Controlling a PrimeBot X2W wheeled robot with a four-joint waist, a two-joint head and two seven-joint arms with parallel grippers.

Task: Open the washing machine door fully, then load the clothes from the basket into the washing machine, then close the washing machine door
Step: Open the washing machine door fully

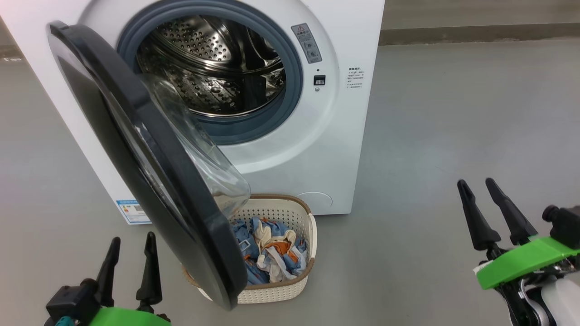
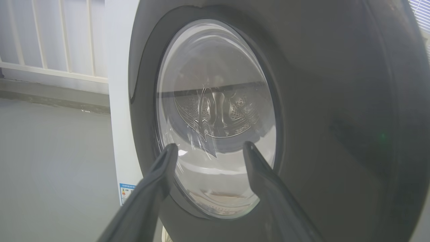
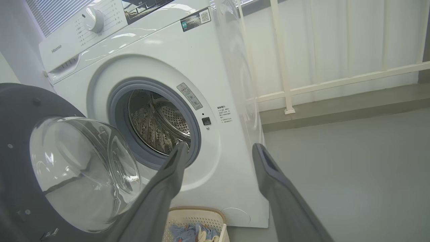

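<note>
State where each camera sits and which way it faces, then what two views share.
Head view: on the head, looking forward and down at the washing machine and basket; left gripper lower left, right gripper lower right.
Left wrist view: on the left wrist, facing the outer face of the washing machine door; its fingers show.
Right wrist view: on the right wrist, facing the drum; its fingers show.
Shared: head and right wrist both show the clothes.
</note>
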